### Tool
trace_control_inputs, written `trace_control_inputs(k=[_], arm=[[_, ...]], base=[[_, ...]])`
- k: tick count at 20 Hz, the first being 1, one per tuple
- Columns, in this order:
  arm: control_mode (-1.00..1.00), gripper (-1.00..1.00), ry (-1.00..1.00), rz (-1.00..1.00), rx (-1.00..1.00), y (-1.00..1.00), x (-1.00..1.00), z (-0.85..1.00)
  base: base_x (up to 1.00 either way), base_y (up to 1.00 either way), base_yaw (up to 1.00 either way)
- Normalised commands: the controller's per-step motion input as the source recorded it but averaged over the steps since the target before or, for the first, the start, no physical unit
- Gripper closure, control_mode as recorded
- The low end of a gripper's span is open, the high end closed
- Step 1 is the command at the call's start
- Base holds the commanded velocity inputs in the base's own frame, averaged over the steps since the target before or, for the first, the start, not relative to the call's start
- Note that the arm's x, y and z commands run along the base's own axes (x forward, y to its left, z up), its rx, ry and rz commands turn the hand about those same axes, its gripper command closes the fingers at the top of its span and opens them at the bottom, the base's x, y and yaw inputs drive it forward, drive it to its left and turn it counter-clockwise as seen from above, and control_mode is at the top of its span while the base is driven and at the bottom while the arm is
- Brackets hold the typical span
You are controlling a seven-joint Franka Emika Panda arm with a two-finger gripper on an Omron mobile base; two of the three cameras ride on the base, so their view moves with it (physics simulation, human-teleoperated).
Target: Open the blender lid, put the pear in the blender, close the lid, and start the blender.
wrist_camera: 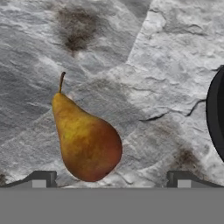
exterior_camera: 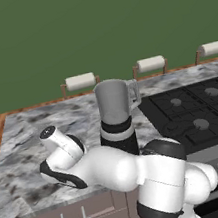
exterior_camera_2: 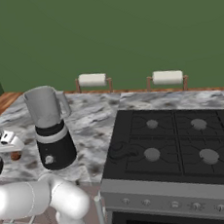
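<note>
Dark fingertips of the two-finger gripper [wrist_camera: 111, 180] stand spread wide and empty above the marble counter [wrist_camera: 175, 52], presumably poised to straddle the small brown-orange pear [wrist_camera: 87, 142], which lies between them toward seven o'clock, stem at eleven. At three o'clock curves a black round edge, perhaps the blender base. The silvery-grey jar blender [exterior_camera: 115, 117] stands uncapped; its contents cannot be seen.

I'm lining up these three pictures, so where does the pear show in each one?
Left base view: I can't make out the pear; the arm covers the counter left of the blender.
Right base view: a small brown bit at the far left edge, left of the blender's base.
Hand view: lower left of centre, lying on the marble counter.
Shared landmark: the blender.
</note>
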Motion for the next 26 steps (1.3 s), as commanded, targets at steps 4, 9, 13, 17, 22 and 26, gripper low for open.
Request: trace_control_inputs(k=[4, 9, 13, 17, 22, 26], arm=[[-1.00, -1.00, 0.00, 0.00, 0.00, 0.05, 0.02, -0.22], [-1.00, -1.00, 0.00, 0.00, 0.00, 0.15, 0.06, -0.17], [-1.00, -1.00, 0.00, 0.00, 0.00, 0.13, 0.11, -0.11], [-1.00, -1.00, 0.00, 0.00, 0.00, 0.04, 0.17, -0.11], [-1.00, -1.00, 0.00, 0.00, 0.00, 0.00, 0.17, -0.12], [-1.00, 1.00, 0.00, 0.00, 0.00, 0.00, 0.04, -0.20]], base=[[0.00, 0.00, 0.00], [0.00, 0.00, 0.00], [0.00, 0.00, 0.00], [0.00, 0.00, 0.00], [0.00, 0.00, 0.00], [0.00, 0.00, 0.00]])
